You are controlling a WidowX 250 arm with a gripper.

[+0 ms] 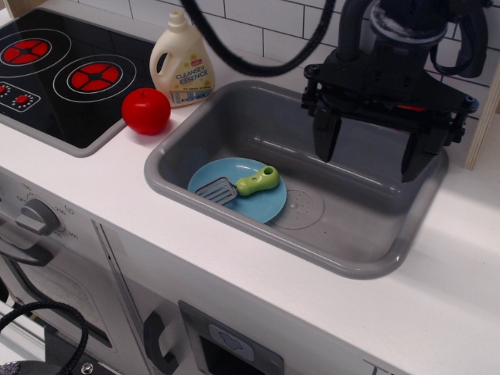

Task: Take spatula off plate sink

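The spatula (241, 185) lies across the light-blue plate (258, 205), its lime-green handle pointing right and its grey slotted blade toward the left. The plate rests in the front left part of the grey sink (367, 258), next to the round drain outline (301, 208). My gripper (369, 150) hangs open above the sink's back right part, its two black fingers wide apart and pointing down. It is up and to the right of the spatula, not touching it, and holds nothing.
A red tomato-like ball (146, 110) and a cream detergent bottle (182, 61) stand on the white counter left of the sink. A black toy stove (55, 74) with red burners is at the far left. A tiled wall runs behind. A black cable arcs overhead.
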